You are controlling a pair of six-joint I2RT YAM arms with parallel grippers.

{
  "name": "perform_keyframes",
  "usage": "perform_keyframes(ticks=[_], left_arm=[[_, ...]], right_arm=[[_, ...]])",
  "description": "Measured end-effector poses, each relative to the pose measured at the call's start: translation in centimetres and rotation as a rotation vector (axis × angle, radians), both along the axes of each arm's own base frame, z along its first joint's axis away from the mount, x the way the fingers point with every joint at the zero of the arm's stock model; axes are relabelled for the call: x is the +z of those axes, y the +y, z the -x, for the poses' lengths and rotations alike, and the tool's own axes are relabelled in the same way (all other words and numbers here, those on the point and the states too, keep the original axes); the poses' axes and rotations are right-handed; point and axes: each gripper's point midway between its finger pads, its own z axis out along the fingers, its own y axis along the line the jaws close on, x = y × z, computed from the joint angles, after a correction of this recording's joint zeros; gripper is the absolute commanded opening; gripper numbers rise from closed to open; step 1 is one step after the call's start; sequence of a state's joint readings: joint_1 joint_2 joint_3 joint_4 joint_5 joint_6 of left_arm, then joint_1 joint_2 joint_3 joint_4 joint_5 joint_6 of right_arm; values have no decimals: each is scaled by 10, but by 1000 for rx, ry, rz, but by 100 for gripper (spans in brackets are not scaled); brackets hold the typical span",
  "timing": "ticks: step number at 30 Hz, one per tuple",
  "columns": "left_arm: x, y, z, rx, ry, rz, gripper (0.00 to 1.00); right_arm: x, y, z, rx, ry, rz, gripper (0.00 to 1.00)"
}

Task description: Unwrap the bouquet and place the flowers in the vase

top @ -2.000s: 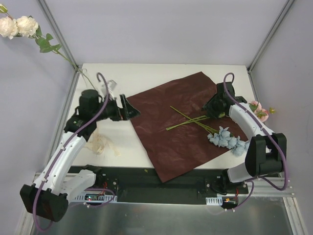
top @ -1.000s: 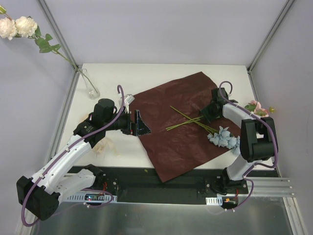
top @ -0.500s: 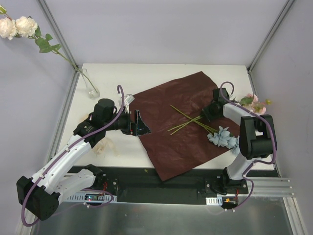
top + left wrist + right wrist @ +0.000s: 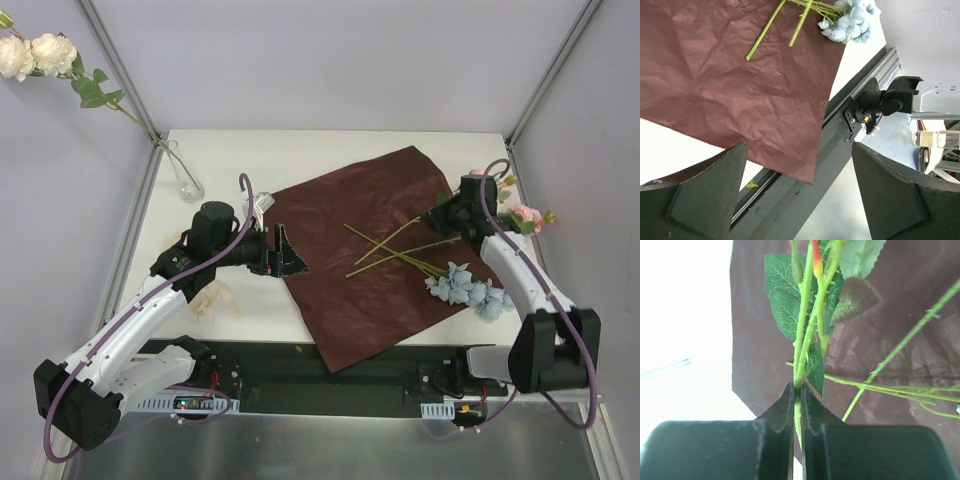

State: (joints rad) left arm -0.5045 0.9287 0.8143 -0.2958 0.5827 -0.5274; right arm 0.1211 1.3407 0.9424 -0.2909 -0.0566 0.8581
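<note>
While the right end effector [image 4: 797,395] pinches one leafy stem [image 4: 803,340] at three o'clock, the left end effector [image 4: 285,252] gapes beside one red paper [image 4: 330,290], one vase [image 4: 187,180] at ten o'clock.

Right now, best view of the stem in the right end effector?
Right wrist: right end effector shut on the green stem, close up. Top external shows it tiny near pink blooms; left wrist misses it.
</note>
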Motion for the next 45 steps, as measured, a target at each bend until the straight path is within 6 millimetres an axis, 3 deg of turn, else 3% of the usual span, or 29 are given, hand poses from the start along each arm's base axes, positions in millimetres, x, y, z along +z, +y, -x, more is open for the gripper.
perform_keyframes(ticks=[5,9,11,12,15,20,25,30,36,39,40,42,44,45], left_arm=[[2,0,0,1,3,5,88],[22,-4,0,-15,-12,35,92],[40,-9,-2,-32,-32,65,90],[49,-12,-3,-43,-36,83,80],[75,-23,-9,-72,-56,139,75],[102,-45,-20,-126,-70,190,87],[127,-71,-25,-163,-105,210,84],[148,-90,-37,-166,-151,226,68],[141,-103,-59,-142,-137,205,51],[138,-106,-65,-139,-130,197,30],[138,-107,-66,-140,-130,197,17],[142,-109,-66,-147,-139,200,3],[148,-110,-66,-157,-164,201,0],[149,-111,-65,-160,-177,198,0]], right_arm=[[58,0,8,88,-209,48,0],[90,14,16,257,-404,102,0],[104,31,27,382,-505,128,0],[112,42,33,451,-557,141,0],[135,81,57,668,-706,165,0],[151,141,109,1004,-880,170,0],[152,166,137,1149,-938,154,0],[152,180,154,1232,-968,142,0],[159,186,161,1268,-1004,149,1],[161,188,163,1277,-1016,155,0],[160,188,163,1279,-1012,157,0],[157,189,162,1281,-1007,173,1],[155,189,160,1281,-1002,194,11],[156,190,159,1279,-1005,204,29]])
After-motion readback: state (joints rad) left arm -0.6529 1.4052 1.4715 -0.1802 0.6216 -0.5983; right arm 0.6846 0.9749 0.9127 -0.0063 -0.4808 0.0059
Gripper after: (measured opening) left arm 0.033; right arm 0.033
